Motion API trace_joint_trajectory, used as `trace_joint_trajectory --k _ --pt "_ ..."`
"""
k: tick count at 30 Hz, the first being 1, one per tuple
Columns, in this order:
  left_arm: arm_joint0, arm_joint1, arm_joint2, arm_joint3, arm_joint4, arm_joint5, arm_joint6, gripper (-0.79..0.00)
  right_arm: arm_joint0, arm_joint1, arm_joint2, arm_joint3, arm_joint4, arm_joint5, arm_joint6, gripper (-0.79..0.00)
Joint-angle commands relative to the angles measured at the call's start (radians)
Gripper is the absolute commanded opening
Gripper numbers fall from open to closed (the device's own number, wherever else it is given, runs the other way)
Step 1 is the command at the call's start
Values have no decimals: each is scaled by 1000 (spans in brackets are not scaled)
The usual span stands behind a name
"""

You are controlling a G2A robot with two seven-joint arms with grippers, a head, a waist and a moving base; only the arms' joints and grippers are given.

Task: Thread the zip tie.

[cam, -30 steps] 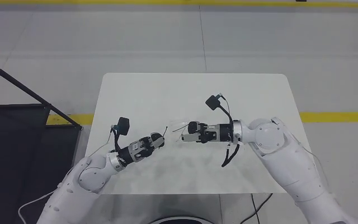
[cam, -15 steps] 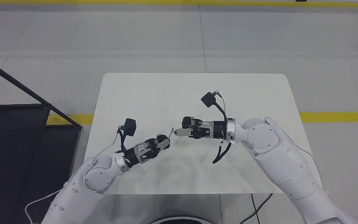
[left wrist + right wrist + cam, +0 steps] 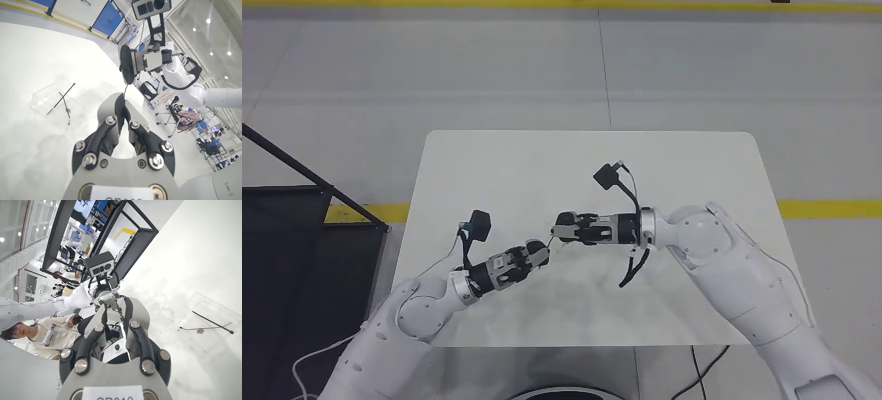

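Table (image 3: 692,180): white.
Left gripper (image 3: 122,103): pinching zip tie (image 3: 125,91).
Right gripper (image 3: 562,228): closing on its far end.
I'd: feed slowly, strand taut.

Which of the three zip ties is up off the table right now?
The zip tie pinched in the left gripper, stretching toward the right gripper. The other two ties lie crossed in the clear tray.
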Motion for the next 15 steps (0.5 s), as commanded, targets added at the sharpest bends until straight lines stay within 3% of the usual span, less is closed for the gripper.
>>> trace_joint_trajectory --k 1,4,15 --pt "-3 -1 0 3 -4 -2 -4 -785 6 -3 -4 9 3 -1 9 -560" --pt "-6 -3 2 6 -8 -2 -9 -785 12 -7 -8 19 6 -3 17 -576" --pt "-15 -9 6 21 -13 -10 -20 -785 21 -18 -11 38 16 -12 35 -785"
